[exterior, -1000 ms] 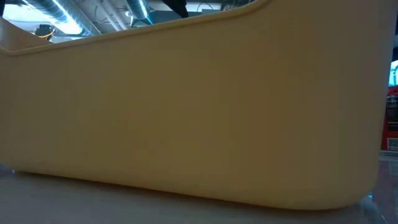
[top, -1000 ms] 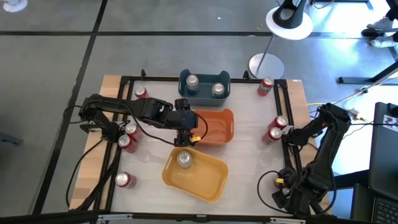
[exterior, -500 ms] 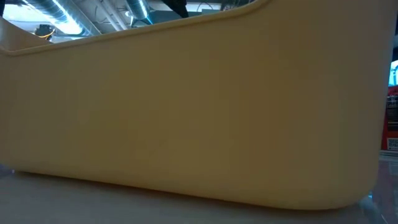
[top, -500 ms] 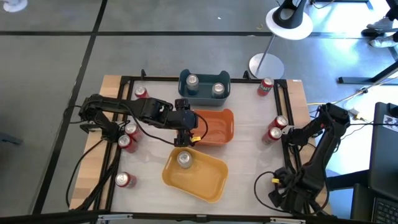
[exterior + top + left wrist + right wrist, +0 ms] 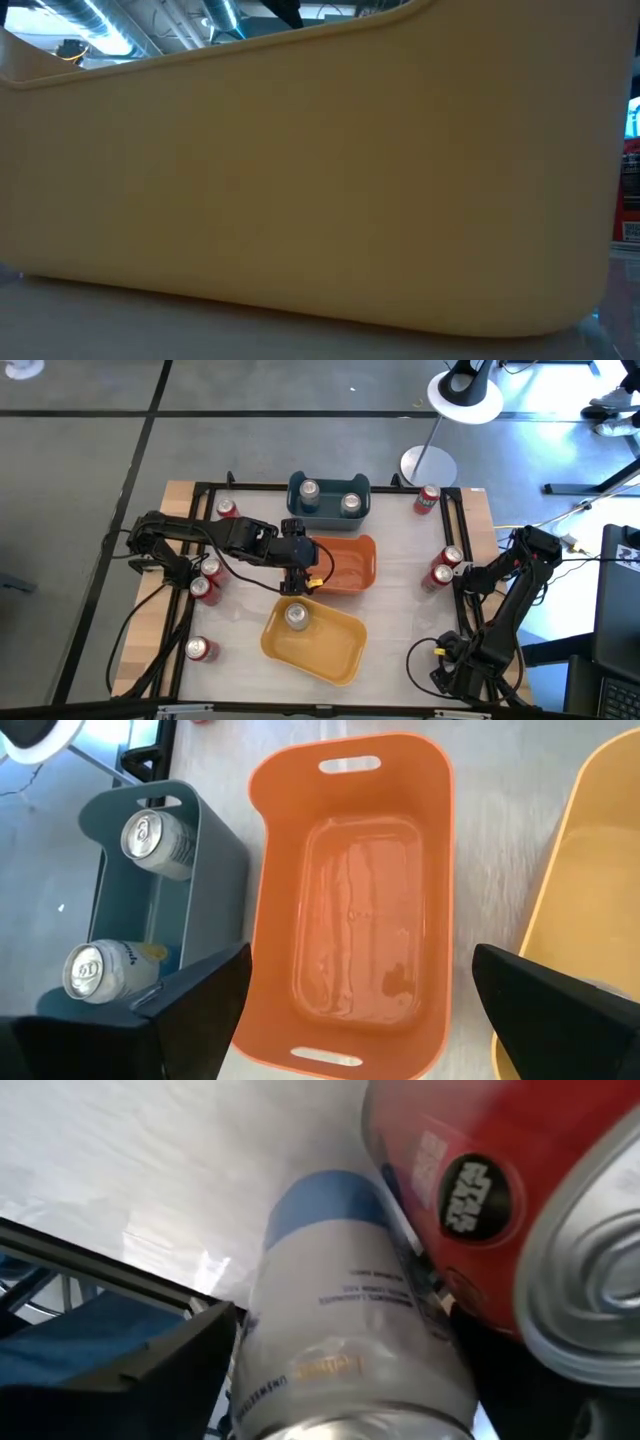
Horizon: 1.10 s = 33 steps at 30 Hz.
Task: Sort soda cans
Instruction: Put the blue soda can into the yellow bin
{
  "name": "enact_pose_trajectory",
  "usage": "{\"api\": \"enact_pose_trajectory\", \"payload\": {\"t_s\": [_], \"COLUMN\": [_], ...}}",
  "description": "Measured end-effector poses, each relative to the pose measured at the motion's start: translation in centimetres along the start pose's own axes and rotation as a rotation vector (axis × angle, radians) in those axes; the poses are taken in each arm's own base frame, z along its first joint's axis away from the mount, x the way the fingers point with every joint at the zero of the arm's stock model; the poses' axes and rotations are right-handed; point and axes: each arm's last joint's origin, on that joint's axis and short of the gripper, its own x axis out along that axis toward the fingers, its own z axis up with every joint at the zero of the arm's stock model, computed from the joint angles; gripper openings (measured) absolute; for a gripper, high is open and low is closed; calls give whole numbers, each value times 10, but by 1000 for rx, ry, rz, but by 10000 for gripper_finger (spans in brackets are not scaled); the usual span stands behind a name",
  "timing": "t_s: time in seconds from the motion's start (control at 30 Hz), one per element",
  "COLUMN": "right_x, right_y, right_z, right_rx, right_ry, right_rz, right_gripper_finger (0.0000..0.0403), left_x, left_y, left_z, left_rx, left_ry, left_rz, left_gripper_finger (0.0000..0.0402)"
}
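My left gripper (image 5: pixel 299 570) hangs open over the left end of the empty orange bin (image 5: pixel 352 910) and touches nothing. My right gripper (image 5: pixel 461 674) is at the table's right edge, open around a pale can with a blue band (image 5: pixel 345 1340). One finger (image 5: pixel 150 1370) shows on each side of that can, and a red can (image 5: pixel 470 1190) leans against the can. Red cans stand at the left edge (image 5: pixel 207 578), the near left (image 5: pixel 200 649) and the far side (image 5: pixel 228 509), (image 5: pixel 428 498). Two silver cans (image 5: pixel 120 930) stand in the teal bin, one (image 5: pixel 297 616) in the yellow bin. My right gripper has the pale can's side (image 5: pixel 270 1330) close against one finger. I cannot tell whether it touches. The red can partly hides the other finger.
The yellow bin (image 5: pixel 320 190) fills the low view, with a red can (image 5: pixel 630 190) just past its right end. The teal bin (image 5: pixel 328 510) sits at the far side, behind the orange one. Black frame rails run along both table edges. A lamp base stands beyond the far edge.
The lower links of the right arm have swung a little toward the table's left, while its gripper has come down to the pair of cans. The left arm and all the cans have kept still.
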Motion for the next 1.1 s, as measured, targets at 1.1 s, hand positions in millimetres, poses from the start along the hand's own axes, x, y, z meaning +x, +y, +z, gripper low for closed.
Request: {"api": "enact_pose_trajectory", "payload": {"t_s": [1.1], "right_x": [-143], "right_y": [70], "right_z": [50], "right_rx": [-600], "right_ry": [-638], "right_rz": [411], "right_gripper_finger": [283], "left_x": [-19], "left_y": [-22], "left_z": [-18], "left_rx": [-50], "left_ry": [115], "left_rz": [-31], "left_gripper_finger": [368]}}
